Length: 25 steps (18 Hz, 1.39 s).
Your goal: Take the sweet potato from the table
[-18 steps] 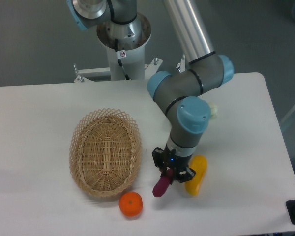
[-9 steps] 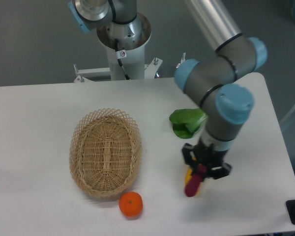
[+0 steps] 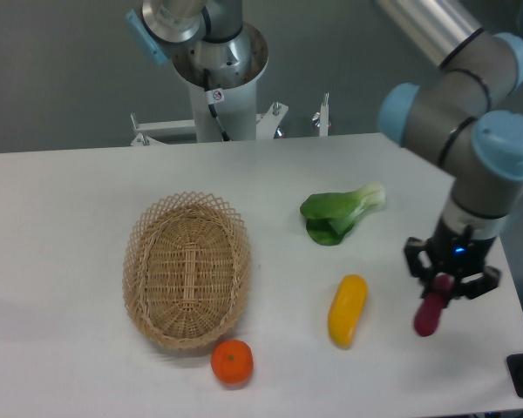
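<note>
Maroon sweet potato (image 3: 428, 314), gripper (image 3: 443, 288) clamped on it

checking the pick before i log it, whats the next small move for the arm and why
Probably a short sideways carry, jaws kept shut. The gripper is clamped on the top end of the sweet potato, which hangs down near the right edge of the table, right of the yellow vegetable. Its lower tip clears the tabletop, so no more height is needed to settle the pick.
</note>
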Tool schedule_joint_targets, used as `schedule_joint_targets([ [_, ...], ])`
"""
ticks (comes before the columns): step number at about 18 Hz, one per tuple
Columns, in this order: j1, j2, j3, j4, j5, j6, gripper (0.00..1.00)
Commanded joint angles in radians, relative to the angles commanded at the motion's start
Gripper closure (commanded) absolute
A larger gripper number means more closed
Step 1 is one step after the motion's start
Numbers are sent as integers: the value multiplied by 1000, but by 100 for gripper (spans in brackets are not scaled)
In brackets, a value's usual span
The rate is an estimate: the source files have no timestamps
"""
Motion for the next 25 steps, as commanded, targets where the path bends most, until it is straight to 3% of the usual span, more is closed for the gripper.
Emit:
schedule_joint_targets([
  [4, 9, -23, 20, -11, 100, 48, 86],
  [25, 23, -34, 41, -26, 109, 71, 85],
])
